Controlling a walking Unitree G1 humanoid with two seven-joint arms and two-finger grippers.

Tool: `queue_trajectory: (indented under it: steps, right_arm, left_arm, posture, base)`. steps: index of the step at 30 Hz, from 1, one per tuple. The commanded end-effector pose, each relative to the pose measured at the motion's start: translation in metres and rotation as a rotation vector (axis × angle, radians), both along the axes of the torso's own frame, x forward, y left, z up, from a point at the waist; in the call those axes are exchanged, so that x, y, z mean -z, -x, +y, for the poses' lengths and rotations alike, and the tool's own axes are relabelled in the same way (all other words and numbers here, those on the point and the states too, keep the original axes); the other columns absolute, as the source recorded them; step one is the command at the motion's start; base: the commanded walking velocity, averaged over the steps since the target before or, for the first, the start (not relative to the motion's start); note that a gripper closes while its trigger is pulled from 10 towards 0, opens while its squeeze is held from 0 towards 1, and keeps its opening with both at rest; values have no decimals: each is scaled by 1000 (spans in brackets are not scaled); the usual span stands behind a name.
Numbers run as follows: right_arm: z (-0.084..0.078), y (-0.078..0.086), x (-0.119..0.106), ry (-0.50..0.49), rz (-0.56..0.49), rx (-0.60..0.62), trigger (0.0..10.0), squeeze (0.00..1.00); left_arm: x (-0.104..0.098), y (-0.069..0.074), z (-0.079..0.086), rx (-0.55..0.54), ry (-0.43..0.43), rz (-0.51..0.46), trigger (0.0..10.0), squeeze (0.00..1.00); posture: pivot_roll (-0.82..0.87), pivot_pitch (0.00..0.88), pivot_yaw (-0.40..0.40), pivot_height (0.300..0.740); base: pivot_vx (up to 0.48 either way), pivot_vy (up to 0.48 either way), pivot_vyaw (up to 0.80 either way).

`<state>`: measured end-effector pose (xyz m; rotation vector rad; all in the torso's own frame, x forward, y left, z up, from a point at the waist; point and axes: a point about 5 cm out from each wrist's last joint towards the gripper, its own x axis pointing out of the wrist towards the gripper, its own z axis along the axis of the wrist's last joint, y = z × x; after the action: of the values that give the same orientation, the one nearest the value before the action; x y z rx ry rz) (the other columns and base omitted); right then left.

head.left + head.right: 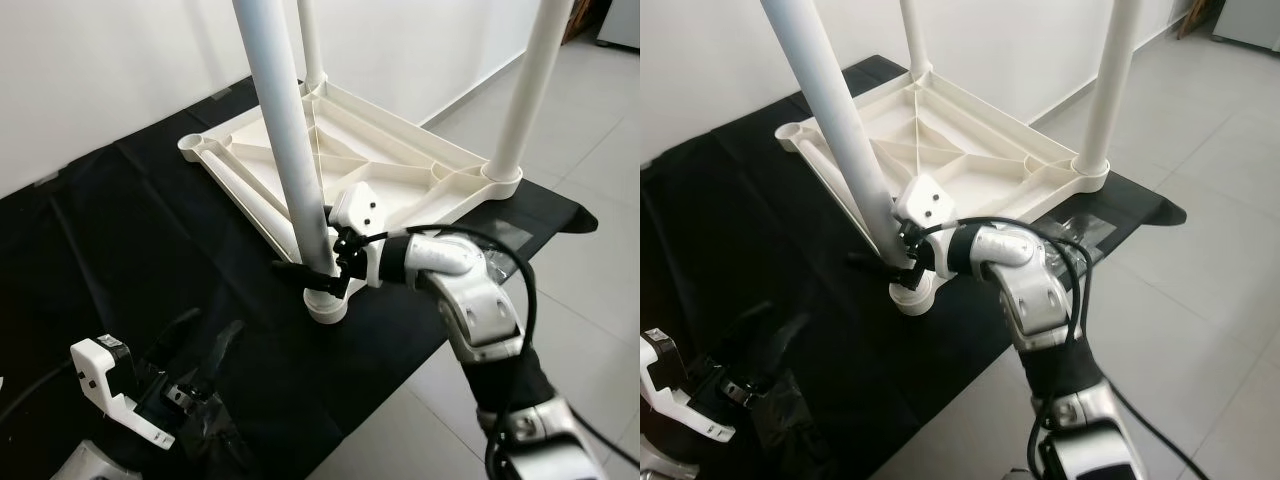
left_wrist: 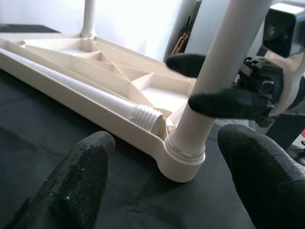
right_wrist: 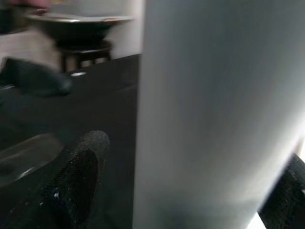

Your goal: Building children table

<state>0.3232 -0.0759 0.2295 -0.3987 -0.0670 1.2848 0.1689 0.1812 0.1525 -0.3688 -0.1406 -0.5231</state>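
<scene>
A white plastic table top (image 1: 400,170) lies upside down on a black cloth. Three white legs stand upright in its corner sockets: a near leg (image 1: 285,130), a far leg (image 1: 312,45) and a right leg (image 1: 525,90). Another leg (image 2: 86,90) with a threaded end lies flat inside the top's underside. My right gripper (image 1: 320,262) is open around the near leg just above its socket (image 1: 325,303); in the right wrist view that leg (image 3: 205,119) sits between the black fingers (image 3: 76,176). My left gripper (image 2: 167,138) hangs open low at the front left, pointing at the same socket with nothing held.
The black cloth (image 1: 120,240) covers the work table under the table top. Pale tile floor (image 1: 590,250) lies to the right and front. A white wall runs behind. A clear plastic sheet (image 1: 1090,225) lies on the cloth by the right corner.
</scene>
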Motion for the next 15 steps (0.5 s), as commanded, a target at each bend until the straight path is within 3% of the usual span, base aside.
queue_trajectory:
  steps: [1, 5, 6, 7, 8, 15]
  right_arm:
    - [7, 0, -2, 11, 2, -92, 10000, 0]
    - [2, -11, -5, 31, 67, -186, 10000, 0]
    - [1, -12, -5, 34, 83, -204, 3529, 0]
    - [1, -12, -5, 34, 83, -204, 3529, 0]
    - [-1, -14, -5, 37, 101, -226, 0, 0]
    - [-5, -17, -5, 40, 108, -247, 0, 0]
  left_arm:
    - [0, 3, 1, -11, -13, 5, 10000, 0]
    - [0, 6, -1, -13, -12, 7, 10000, 0]
    - [0, 7, -1, -13, -13, 8, 10000, 0]
    - [0, 7, -1, -13, -13, 8, 10000, 0]
    - [0, 7, -1, -11, -14, 9, 10000, 0]
    - [0, 8, -1, -10, -16, 12, 10000, 0]
  posture:
    - [-13, 189, 125, 740]
    - [6, 188, 131, 740]
    - [10, 186, 132, 740]
    - [10, 186, 132, 740]
    - [16, 184, 134, 740]
    - [17, 179, 134, 740]
  base:
    - [0, 0, 0]
    - [0, 0, 0]
    - [0, 0, 0]
    - [0, 0, 0]
    - [0, 0, 0]
    - [0, 0, 0]
